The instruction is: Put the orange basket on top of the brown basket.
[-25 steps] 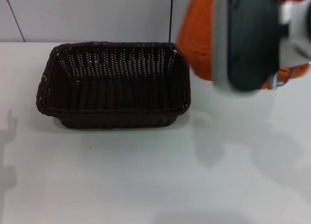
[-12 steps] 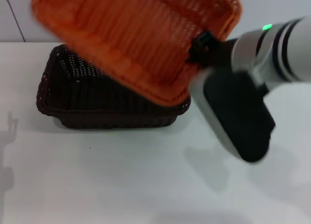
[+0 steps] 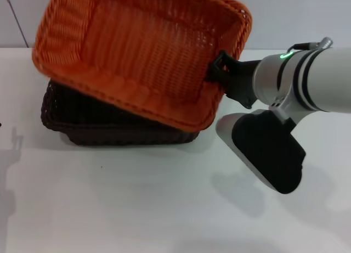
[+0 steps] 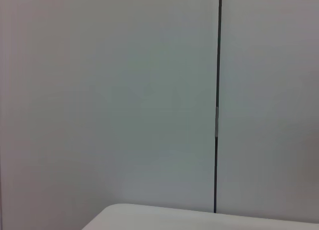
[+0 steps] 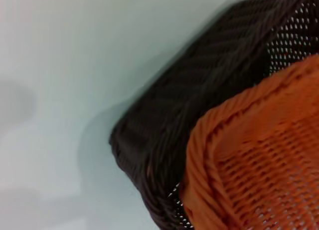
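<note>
Above the white table (image 3: pixel 164 209), my right gripper (image 3: pixel 218 69) clamps the right-hand rim of the orange basket (image 3: pixel 137 50), holding it tilted over the brown basket (image 3: pixel 98 129), which sits on the table. I judge this the placing step: next I must level the orange basket, square it over the brown rim and lower. My left gripper is out of sight.

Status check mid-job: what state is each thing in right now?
orange basket: held up, tilted, over the brown basket, not yet seated.
brown basket: upright on the table, mostly covered from above.
right pincer: shut on the orange basket's rim.
left pincer: out of sight.
</note>
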Action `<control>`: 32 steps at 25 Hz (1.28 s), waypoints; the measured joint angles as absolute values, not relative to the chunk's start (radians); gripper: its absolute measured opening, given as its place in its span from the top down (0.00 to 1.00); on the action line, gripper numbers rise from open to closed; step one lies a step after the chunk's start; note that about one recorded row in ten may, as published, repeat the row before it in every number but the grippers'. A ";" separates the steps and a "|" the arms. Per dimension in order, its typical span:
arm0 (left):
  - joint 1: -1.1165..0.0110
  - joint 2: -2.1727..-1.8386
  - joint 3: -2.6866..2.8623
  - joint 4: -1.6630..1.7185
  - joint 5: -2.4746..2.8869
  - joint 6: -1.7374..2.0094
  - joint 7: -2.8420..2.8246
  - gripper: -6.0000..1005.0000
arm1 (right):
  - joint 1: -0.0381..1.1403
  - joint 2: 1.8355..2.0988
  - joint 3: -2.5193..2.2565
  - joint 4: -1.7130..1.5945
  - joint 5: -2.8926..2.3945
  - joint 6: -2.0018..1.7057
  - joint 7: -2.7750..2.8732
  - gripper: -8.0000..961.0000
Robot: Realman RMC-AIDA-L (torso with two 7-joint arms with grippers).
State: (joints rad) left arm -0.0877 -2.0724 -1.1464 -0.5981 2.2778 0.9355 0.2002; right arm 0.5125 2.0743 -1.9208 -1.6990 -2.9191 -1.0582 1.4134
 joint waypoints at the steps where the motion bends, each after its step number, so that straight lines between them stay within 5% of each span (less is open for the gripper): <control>1: -0.089 -2.072 -1.144 -0.597 2.278 0.936 0.199 0.24 | 0.512 2.074 -1.922 -1.687 -2.919 -1.039 1.416 0.81; 12: -0.100 -2.072 -1.141 -0.597 2.276 0.936 0.198 0.24 | 0.514 2.069 -1.956 -1.654 -2.919 -1.000 1.480 0.79; 23: -0.101 -2.067 -1.141 -0.597 2.277 0.934 0.198 0.24 | 0.434 2.070 -1.960 -1.761 -2.919 -0.994 1.533 0.34; 28: -0.111 -2.066 -1.141 -0.587 2.278 0.933 0.200 0.24 | 0.346 2.074 -1.965 -1.865 -2.919 -1.015 1.542 0.23; 32: -0.125 -2.066 -1.141 -0.563 2.281 0.933 0.201 0.24 | 0.247 2.078 -1.974 -1.967 -2.919 -0.937 1.627 0.23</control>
State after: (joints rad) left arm -0.1246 -2.0659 -1.1413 -0.5632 2.2811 0.9325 0.2013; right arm 0.2475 2.0784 -1.9738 -1.9672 -2.9192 -0.9373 1.6270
